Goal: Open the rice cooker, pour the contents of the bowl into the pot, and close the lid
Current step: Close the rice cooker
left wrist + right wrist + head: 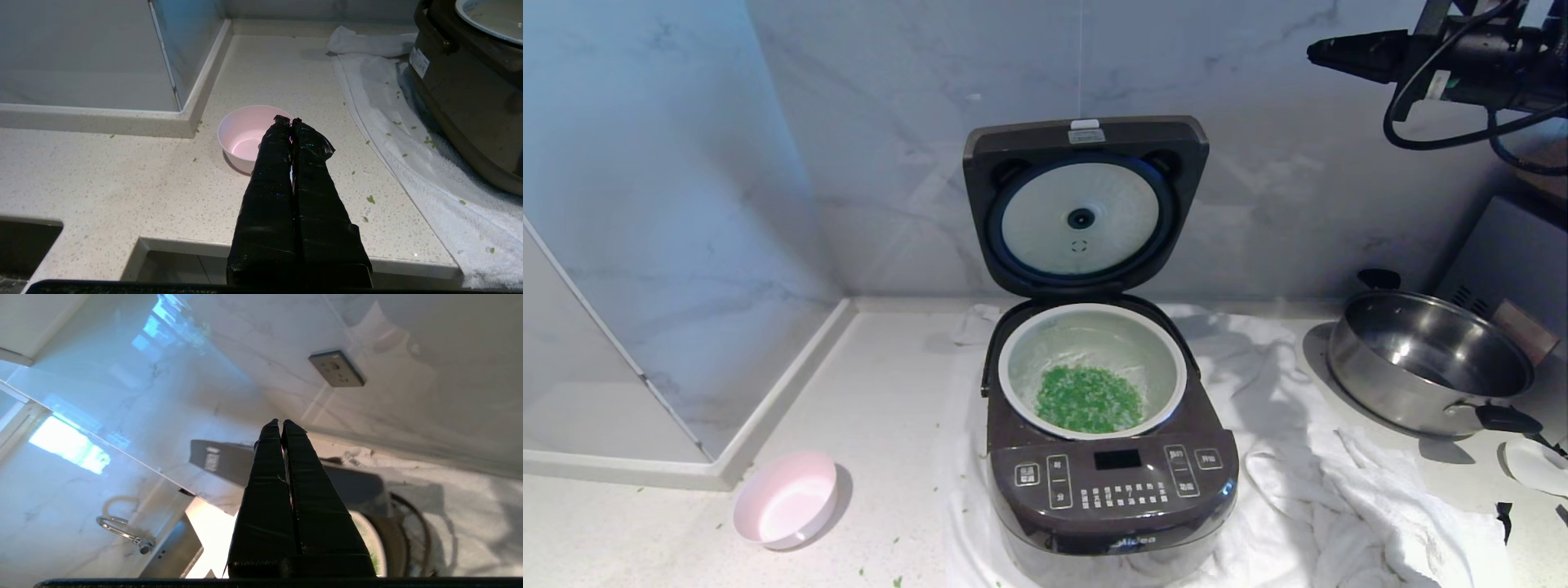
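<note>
My right claw (1319, 51) hangs high at about two o'clock in the head view, fingers pressed together and holding nothing, its tip aimed toward the raised lid (1085, 204). The lid stands upright at twelve o'clock above the rice cooker (1107, 490), its white disc facing me; it sits well to the nine o'clock side of the claw tip and lower, with only bare marble wall (866, 122) between them. In the right wrist view the lid's dark edge (220, 461) shows just past my closed fingertips (271, 428).

The pot (1092, 371) lies open in the cooker at the centre, and the green contents (1089, 398) rest on its bottom.

My left claw (291, 121) is also shut and empty, held above the counter (122, 175); the bowl (245, 136), empty and upright, sits just beyond its tips. In the head view the bowl (786, 498) is at eight o'clock from the cooker, well apart from it.

A white towel (1364, 490) spreads under the cooker and bunches toward four o'clock. A steel pan (1429, 363) with a black handle stands at three o'clock, below my right arm. Green bits lie scattered on the counter and towel.
</note>
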{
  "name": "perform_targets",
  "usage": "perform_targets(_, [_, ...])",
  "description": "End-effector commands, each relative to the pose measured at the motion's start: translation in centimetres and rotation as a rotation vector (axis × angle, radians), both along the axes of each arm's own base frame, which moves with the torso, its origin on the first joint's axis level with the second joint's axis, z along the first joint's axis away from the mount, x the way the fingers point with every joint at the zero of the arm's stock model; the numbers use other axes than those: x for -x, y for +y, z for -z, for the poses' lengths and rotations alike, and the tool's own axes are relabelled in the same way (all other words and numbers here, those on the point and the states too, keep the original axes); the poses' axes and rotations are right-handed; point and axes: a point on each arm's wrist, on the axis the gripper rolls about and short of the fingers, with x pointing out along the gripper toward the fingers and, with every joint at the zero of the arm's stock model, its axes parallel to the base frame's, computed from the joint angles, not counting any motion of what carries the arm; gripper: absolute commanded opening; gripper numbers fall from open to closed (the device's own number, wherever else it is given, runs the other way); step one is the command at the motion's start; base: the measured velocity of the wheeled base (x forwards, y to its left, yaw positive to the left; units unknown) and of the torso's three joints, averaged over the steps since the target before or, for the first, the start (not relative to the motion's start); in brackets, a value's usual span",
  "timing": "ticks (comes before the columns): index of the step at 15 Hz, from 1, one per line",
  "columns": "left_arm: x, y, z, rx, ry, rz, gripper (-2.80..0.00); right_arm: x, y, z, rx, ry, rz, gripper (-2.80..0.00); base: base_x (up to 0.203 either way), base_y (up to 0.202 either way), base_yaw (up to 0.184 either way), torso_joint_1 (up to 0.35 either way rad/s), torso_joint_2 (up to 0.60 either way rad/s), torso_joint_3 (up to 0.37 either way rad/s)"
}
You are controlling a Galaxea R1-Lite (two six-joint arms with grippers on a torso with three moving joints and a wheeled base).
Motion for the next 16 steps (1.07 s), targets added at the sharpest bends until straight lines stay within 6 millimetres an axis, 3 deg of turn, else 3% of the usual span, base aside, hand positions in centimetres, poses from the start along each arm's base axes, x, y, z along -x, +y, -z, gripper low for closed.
perform_targets(1, [0.0,0.0,0.0,-0.001,0.002,0.0,-2.8,-2.4,-1.0,2.1,-0.013,0.031,-0.015,-2.8,0.0,0.0,0.0,0.0,0.0,0.0])
perform_targets(7, [0.0,0.0,0.0,-0.001,0.002,0.0,-2.8,-4.8,0.4,4.7,0.001,0.047,-0.248,-2.8,0.0,0.0,0.0,0.0,0.0,0.0])
perform_targets(16, [0.0,0.0,0.0,-0.001,0.002,0.0,-2.8,-6.9,3.5,7.2,-0.019,0.067,-0.325,-2.8,0.0,0.0,0.0,0.0,0.0,0.0])
